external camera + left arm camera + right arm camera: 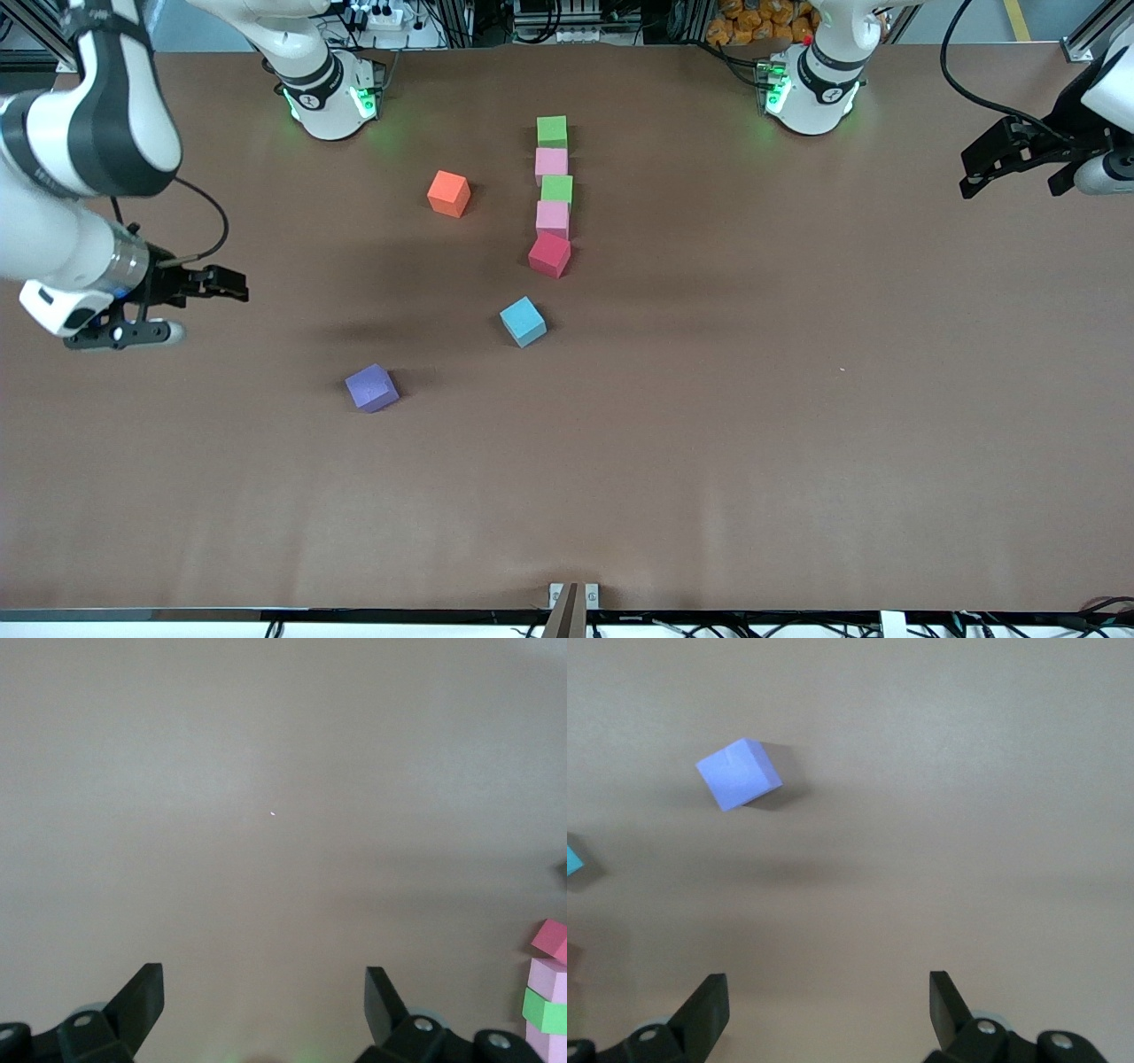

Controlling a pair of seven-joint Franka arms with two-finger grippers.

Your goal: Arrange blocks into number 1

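Five blocks stand in a touching row in the middle of the table: green [552,131], pink [551,165], green [557,189], pink [553,218] and, nearest the front camera, red [549,254], slightly turned. The orange block [449,193] sits apart, toward the right arm's end. The blue block [523,321] and purple block [371,388] lie loose, nearer the camera. My right gripper [232,285] [828,997] hangs open and empty over bare table at the right arm's end, with the purple block [739,773] ahead of it. My left gripper [973,173] [264,992] waits open and empty at the left arm's end.
The table is covered by a brown mat [753,425]. The two arm bases [332,97] [811,89] stand at its edge farthest from the front camera. A small bracket [573,598] sits at the edge nearest the camera.
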